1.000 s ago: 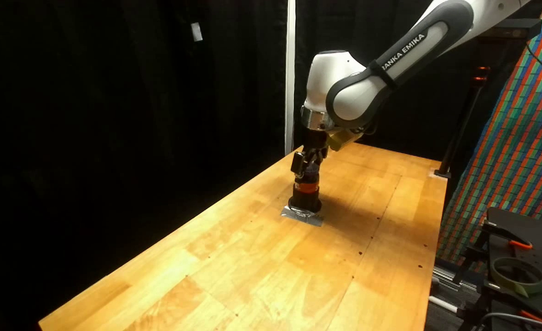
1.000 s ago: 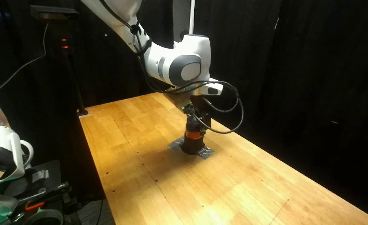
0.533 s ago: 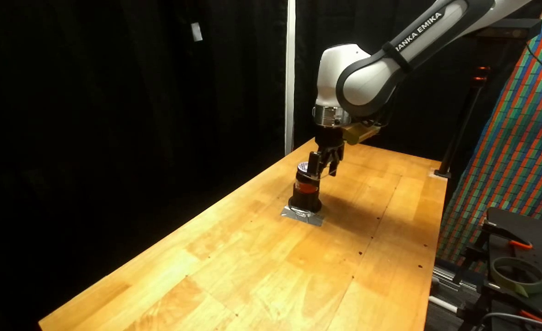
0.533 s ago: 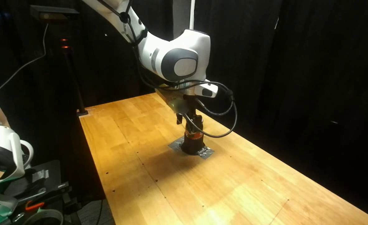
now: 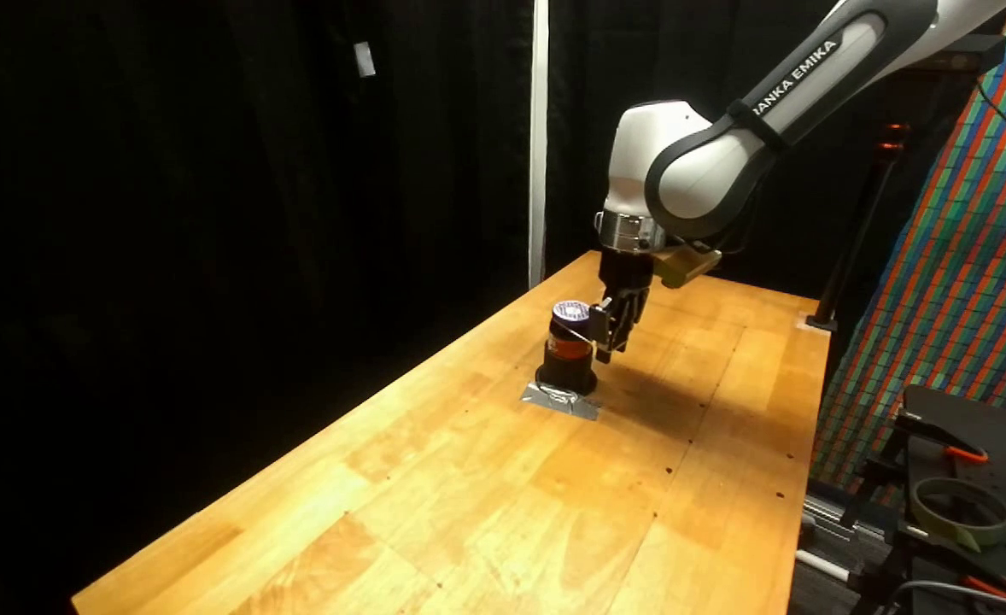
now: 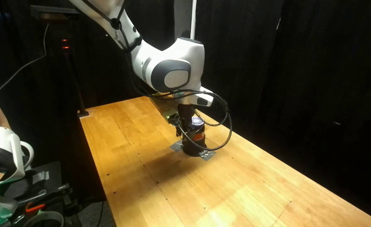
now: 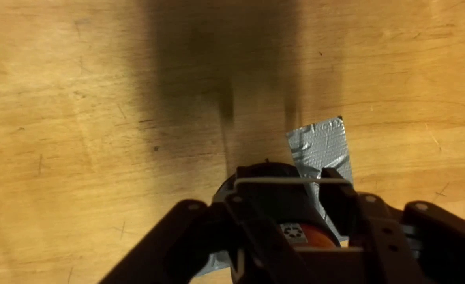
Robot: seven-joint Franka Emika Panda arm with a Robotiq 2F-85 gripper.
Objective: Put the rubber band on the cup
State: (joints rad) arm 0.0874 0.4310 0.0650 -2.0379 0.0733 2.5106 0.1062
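The dark cup [image 5: 564,371] with an orange-red stripe stands upright on the table. It also shows in an exterior view [image 6: 194,148], partly behind a cable. The pale rubber band [image 7: 280,180] spans the gap between my two fingers in the wrist view. In an exterior view a thin strand of the band [image 5: 575,333] crosses the cup's upper side and runs to my finger; its far side is hidden. My gripper [image 5: 608,339] is beside the cup, low, with fingers apart, and nothing is clamped between them. The cup's pale patterned top [image 6: 197,120] is uncovered.
Grey tape [image 7: 321,150] lies at the cup's base on the wooden table [image 5: 469,512]. A black cable loop [image 6: 229,126] hangs from the wrist in front of the cup. A dark post [image 5: 849,239] stands at a table corner. A cart with a tape roll [image 5: 960,512] stands beside the table.
My gripper has moved off the top of the cup to its side and then lowered. The cup's top has come into view, and the band now stretches from cup to fingers.
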